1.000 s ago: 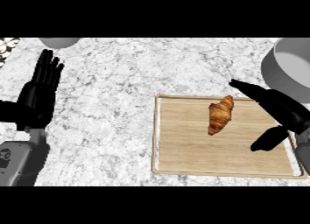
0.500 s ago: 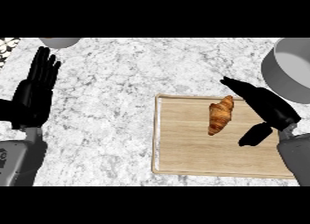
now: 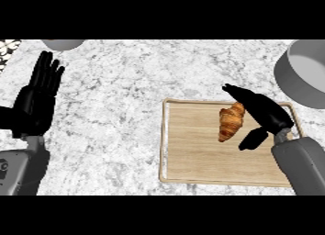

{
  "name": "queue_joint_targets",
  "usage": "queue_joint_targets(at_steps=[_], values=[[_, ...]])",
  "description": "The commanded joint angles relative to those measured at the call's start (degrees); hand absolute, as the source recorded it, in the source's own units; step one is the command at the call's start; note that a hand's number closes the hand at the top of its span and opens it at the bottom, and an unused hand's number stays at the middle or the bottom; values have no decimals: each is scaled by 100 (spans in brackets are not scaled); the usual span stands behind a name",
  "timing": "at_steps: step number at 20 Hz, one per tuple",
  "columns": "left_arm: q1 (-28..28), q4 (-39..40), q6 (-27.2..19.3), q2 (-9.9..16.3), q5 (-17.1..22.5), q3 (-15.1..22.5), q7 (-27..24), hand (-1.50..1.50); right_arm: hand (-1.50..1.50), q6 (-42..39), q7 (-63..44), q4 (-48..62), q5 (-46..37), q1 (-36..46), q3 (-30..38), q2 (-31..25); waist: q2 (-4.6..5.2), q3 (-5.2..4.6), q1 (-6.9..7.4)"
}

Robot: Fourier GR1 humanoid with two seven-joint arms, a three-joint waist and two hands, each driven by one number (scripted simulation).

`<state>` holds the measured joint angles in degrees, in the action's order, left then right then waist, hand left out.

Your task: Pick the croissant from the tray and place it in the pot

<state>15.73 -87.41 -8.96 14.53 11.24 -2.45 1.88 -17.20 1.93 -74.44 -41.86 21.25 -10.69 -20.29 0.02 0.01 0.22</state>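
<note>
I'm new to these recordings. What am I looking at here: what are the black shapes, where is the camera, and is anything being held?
The camera sits at the robot's head and looks steeply down at a marble counter. The black shapes are its two hands on grey forearms. The left robot hand rests open at the left edge, fingers up. The right robot hand is open beside a croissant, right up against it but not yet curled round it, so nothing is held. The croissant lies on a wooden tray. The grey pot at the upper right is where it should go. A grey rim of another dish shows at the top left.
</note>
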Motion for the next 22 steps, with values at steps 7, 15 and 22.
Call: queue_joint_targets(at_steps=[7,15,22], values=[[151,-27,122,13,-207,-130,222,0,-150,274,589,1008,-399,355,51,561,-1,0,-5],[16,-182,-214,-404,-452,150,189,0,150,1080,1219,1314,-1033,438,-389,936,1,2,9],[-50,-75,-78,-410,-422,47,51,0,150,1498,1076,1077,-1374,333,-222,961,1,1,-12]])
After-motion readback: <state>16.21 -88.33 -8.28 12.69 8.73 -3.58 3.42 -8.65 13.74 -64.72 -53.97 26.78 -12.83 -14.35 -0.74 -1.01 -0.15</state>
